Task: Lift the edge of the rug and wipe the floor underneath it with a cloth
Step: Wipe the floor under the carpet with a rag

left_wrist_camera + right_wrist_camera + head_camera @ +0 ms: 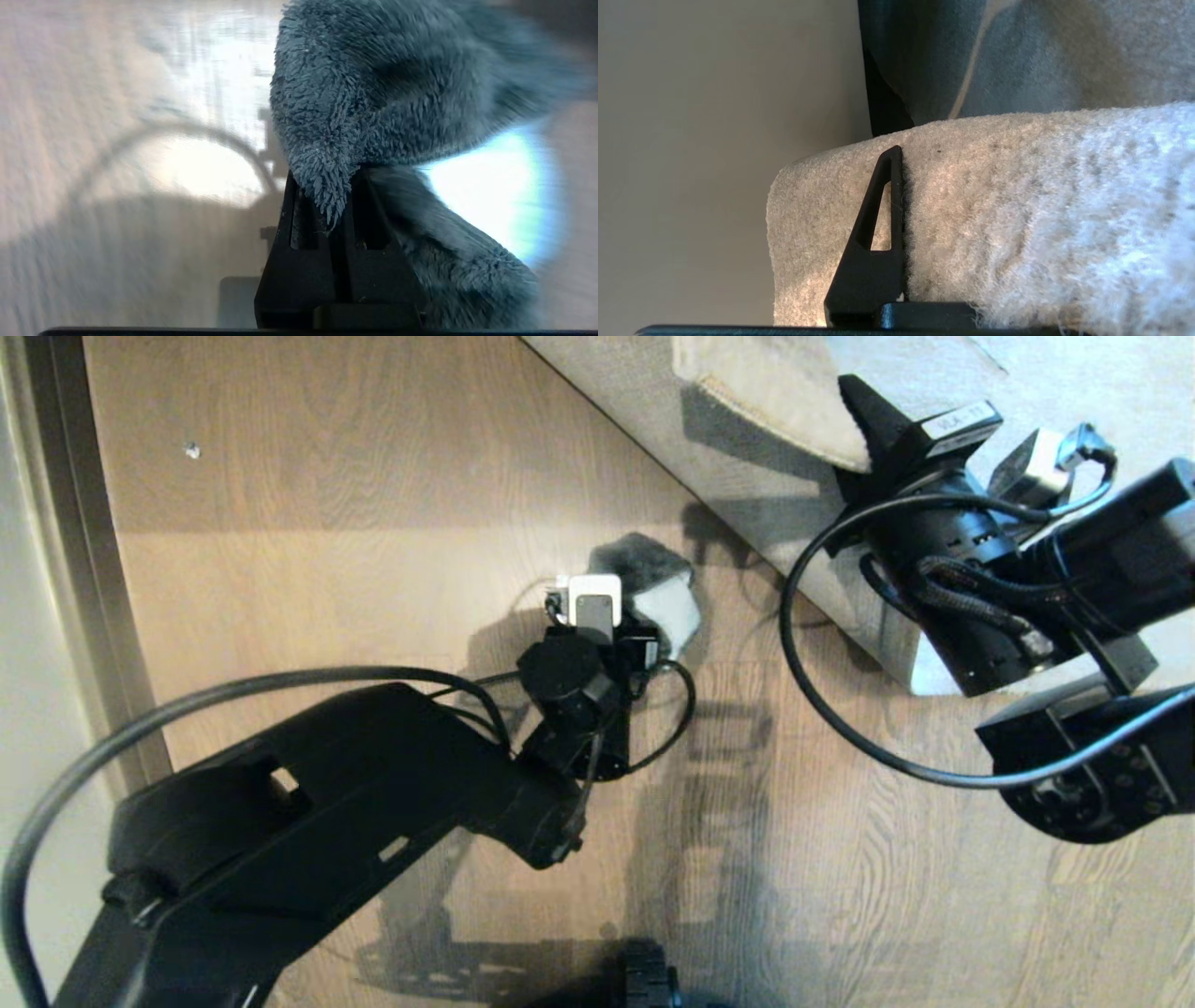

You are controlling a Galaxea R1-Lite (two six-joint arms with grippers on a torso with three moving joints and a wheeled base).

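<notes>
My left gripper (624,609) reaches over the brown plank floor (373,523), shut on the fuzzy dark grey cloth (653,583). The cloth's white underside shows on the side toward the rug. In the left wrist view the cloth (373,93) bunches out from between the closed fingertips of the left gripper (322,184). The cloth sits just short of the grey-beige rug's straight edge (738,495). My right gripper (859,439) holds a beige flap of the rug edge (766,392) raised at the top. In the right wrist view one black finger (889,186) presses the pile (994,196); the other is hidden.
A dark baseboard strip (65,523) and a pale wall run down the left side. A small pale speck (191,450) lies on the planks far left. My own base (653,980) shows at the bottom edge. Cables (822,709) loop from the right arm over the floor.
</notes>
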